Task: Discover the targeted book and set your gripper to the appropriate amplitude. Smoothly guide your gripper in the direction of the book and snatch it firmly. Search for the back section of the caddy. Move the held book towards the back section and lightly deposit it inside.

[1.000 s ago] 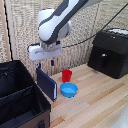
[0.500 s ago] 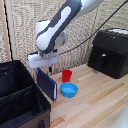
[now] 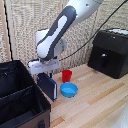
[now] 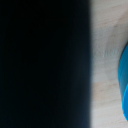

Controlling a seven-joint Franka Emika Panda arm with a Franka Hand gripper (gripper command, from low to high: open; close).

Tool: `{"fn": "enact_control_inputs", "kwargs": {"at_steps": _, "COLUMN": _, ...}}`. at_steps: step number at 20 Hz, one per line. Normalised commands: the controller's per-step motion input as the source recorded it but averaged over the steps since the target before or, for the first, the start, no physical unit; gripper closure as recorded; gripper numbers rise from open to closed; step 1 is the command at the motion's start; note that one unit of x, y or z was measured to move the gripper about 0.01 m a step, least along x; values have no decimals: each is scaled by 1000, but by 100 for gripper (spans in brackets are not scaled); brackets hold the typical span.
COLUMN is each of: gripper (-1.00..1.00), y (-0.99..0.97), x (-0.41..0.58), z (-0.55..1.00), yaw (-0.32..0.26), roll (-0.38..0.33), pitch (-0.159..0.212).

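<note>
In the exterior view the white gripper (image 3: 45, 74) is open just over the top edge of the dark navy book (image 3: 49, 87), which stands upright on the wooden table. The book is beside the right wall of the black caddy (image 3: 20, 102), outside it. The caddy's back section (image 3: 12, 80) lies to the exterior view's left of the gripper, past the divider (image 3: 17, 94). In the wrist view the dark book (image 4: 42, 64) fills most of the frame. The fingertips are hidden.
A blue bowl (image 3: 69, 90) lies on the table right next to the book, and shows in the wrist view (image 4: 123, 80). A red cup (image 3: 66, 76) stands behind it. A black appliance-like box (image 3: 111, 52) sits at the exterior view's right. A wicker screen stands behind.
The arm has moved down, closer to the book. The bowl and cup have not moved.
</note>
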Motion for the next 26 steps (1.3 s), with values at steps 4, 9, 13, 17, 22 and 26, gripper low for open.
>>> {"fn": "enact_control_inputs", "kwargs": {"at_steps": 4, "gripper": 100, "y": 54, "x": 0, "z": -1, "yaw": 0, "roll": -8, "pitch": 21}}
{"fn": "enact_control_inputs", "kwargs": {"at_steps": 9, "gripper": 100, "y": 77, "x": 38, "z": -35, "yaw": 46, "roll": -19, "pitch": 12}}
{"fn": "enact_control_inputs", "kwargs": {"at_steps": 13, "gripper": 100, "y": 46, "x": 76, "z": -55, "yaw": 69, "roll": -2, "pitch": 2}}
{"fn": "enact_control_inputs", "kwargs": {"at_steps": 17, "gripper": 100, "y": 54, "x": 40, "z": -49, "yaw": 72, "roll": 0, "pitch": 0}}
{"fn": "enact_control_inputs", "kwargs": {"at_steps": 22, "gripper": 100, "y": 55, "x": 1, "z": 177, "yaw": 33, "roll": 15, "pitch": -11}}
{"fn": "enact_control_inputs", "kwargs": {"at_steps": 26, "gripper": 100, "y": 0, "x": 31, "z": 886, "yaw": -62, "roll": 79, "pitch": -5}}
